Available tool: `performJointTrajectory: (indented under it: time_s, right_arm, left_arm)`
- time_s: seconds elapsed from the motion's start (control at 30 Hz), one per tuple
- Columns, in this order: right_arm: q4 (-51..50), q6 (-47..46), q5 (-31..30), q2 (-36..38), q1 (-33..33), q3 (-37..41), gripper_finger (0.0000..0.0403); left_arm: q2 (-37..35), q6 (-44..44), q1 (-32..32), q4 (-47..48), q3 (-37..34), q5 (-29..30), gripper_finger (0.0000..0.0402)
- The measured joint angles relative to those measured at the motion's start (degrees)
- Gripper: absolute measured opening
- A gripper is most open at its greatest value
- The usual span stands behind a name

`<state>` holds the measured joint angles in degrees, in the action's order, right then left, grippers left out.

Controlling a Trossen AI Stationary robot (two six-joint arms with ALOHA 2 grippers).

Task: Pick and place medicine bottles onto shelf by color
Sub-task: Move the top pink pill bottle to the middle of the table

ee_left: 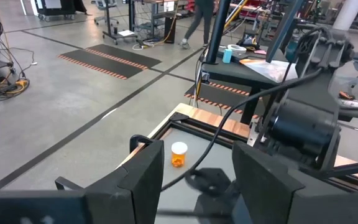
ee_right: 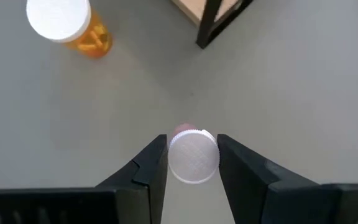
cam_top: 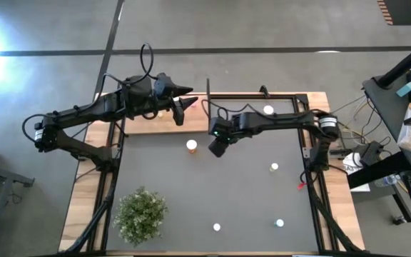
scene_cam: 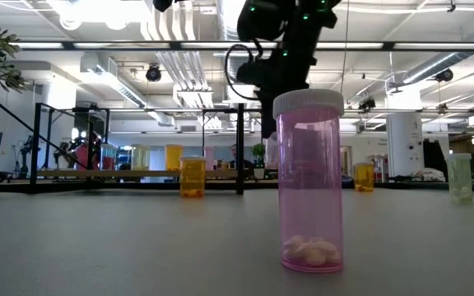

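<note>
My right gripper [cam_top: 218, 147] hangs over the table's middle, just off the shelf's near edge, shut on a small pink bottle with a white cap [ee_right: 193, 155]. An orange bottle [cam_top: 191, 145] stands on its base right beside it and also shows in the right wrist view [ee_right: 73, 28]. The light-wood shelf [cam_top: 145, 126] lies along the far left edge. My left gripper [cam_top: 180, 107] is open and empty above the shelf's right end; its fingers show apart in the left wrist view [ee_left: 194, 180]. My right gripper pinches the pink bottle between its two fingers at the white cap's sides [ee_right: 174, 157]. The fingers come from above, pointing down. The bottle stands upright, cap toward the wrist camera. Its body and base are hidden under the cap.
Another pink bottle [scene_cam: 309, 181] stands close to the near edge [cam_top: 216, 228]. Other bottles stand at the near right [cam_top: 280, 223], mid right [cam_top: 274, 167] and far right [cam_top: 268, 110]. A green plant [cam_top: 141, 212] sits near left. A black rod [cam_top: 208, 93] rises at the shelf's right end.
</note>
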<state>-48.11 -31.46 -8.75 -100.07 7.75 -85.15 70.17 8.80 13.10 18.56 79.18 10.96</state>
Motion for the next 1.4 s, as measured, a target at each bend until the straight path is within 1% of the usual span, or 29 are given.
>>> performJointTrajectory:
  time_s: [0.23,0.4,0.63,0.93,1.13,1.4]
  right_arm:
    - [0.1,2.1,0.6,-4.4,0.0,-4.3,0.0124]
    - [0.5,2.1,2.9,-7.1,0.0,-6.6,0.0123]
    - [0.6,2.1,3.0,-10.0,0.0,-8.5,0.0127]
    - [0.4,2.1,3.2,-15.4,-0.5,-12.6,0.0127]
    - [0.3,2.8,3.2,-16.7,-0.6,-14.6,0.0128]
    - [0.5,4.5,3.2,-16.7,-0.6,-15.0,0.0128]
  left_arm:
    - [0.0,0.0,0.0,0.0,0.0,0.0,0.0174]
    - [0.0,0.0,0.0,0.0,0.0,0.0,0.0174]
    - [0.0,0.0,0.0,0.1,0.0,0.0,0.0174]
    - [0.0,0.0,0.0,0.4,0.0,0.0,0.0174]
    - [0.0,-0.1,0.0,0.5,0.0,0.0,0.0174]
    - [0.0,-0.2,0.0,0.5,0.0,0.0,0.0174]
